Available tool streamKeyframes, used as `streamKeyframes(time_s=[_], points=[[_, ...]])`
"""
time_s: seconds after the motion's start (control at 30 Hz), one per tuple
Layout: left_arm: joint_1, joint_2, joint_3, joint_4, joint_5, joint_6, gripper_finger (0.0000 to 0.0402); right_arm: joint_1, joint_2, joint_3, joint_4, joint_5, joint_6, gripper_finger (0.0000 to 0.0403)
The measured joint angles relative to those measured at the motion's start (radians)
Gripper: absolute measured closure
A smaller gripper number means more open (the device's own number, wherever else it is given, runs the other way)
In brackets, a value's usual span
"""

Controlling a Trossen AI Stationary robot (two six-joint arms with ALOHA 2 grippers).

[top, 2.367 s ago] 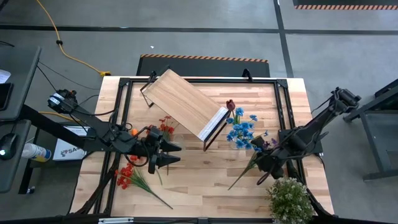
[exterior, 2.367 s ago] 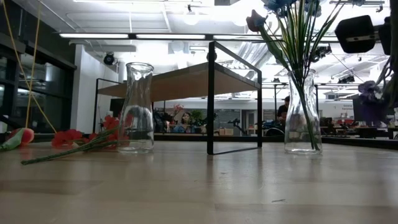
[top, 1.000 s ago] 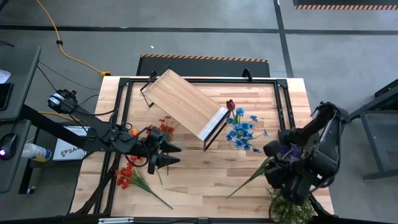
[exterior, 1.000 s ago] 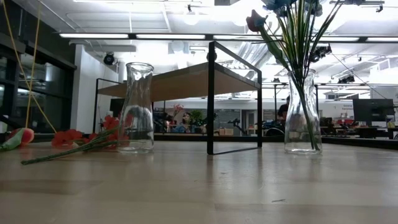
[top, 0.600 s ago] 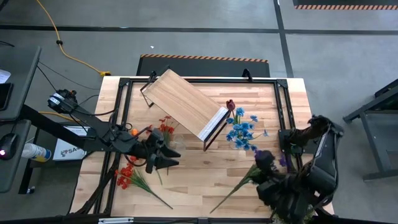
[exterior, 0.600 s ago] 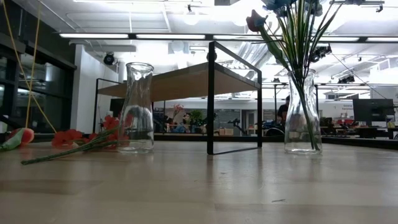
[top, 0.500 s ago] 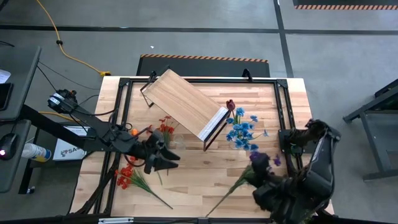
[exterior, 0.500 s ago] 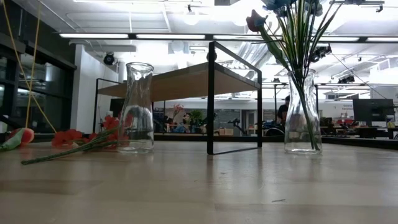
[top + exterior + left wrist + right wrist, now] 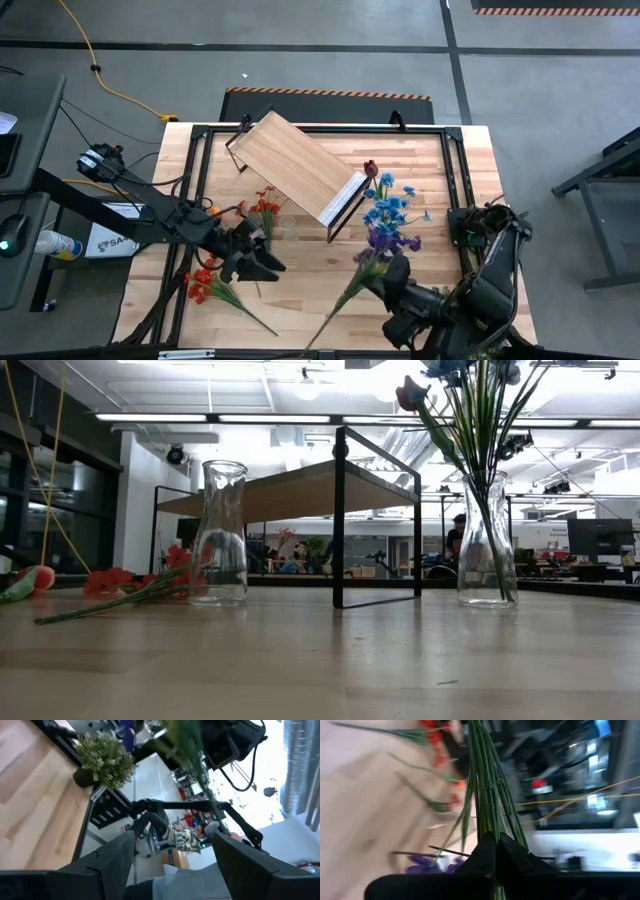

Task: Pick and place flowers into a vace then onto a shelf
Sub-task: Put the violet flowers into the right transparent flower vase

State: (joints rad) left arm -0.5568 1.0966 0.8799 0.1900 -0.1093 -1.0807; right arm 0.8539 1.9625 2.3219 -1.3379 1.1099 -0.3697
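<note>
Purple blooms on a long green stem now hang in the air just in front of the blue-flower vase (image 9: 388, 215), where a second ago this purple spray (image 9: 385, 243) sat farther out, off to that vase's right near the worktop's edge. The right tool (image 9: 491, 851) has swung inward and toward the front, its fingers pressed together on the green stems, so the spray is lifted clear of the worktop (image 9: 300, 290) with its stem tail trailing toward the front edge. That reads as transport under way: the stem is picked and must next be turned upright above a vase mouth.

Left of the blue-flower vase, in front of the shelf (image 9: 300, 167), the left tool (image 9: 262, 265) hovers with fingers spread and nothing between them, and it has drifted slightly toward the front. Red sprays (image 9: 208, 283) lie flat just beside it, and an empty glass vase (image 9: 220, 532) stands near them with more red blooms at its foot. The shelf, tilted across the worktop behind the blue-flower vase, carries nothing so far, so shelving seems a later step.
</note>
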Motion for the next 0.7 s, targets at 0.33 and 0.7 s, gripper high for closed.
streamKeyframes(time_s=[0.33, 0.7], points=[[0.000, 0.000, 0.000, 0.080, 0.026, -0.005, 0.0098, -0.089, 0.001, 0.000, 0.332, 0.171, -0.562, 0.0403], [0.000, 0.000, 0.000, 0.166, 0.044, 0.005, 0.0098, -0.173, 0.001, 0.000, 0.326, 0.121, -0.694, 0.0403]])
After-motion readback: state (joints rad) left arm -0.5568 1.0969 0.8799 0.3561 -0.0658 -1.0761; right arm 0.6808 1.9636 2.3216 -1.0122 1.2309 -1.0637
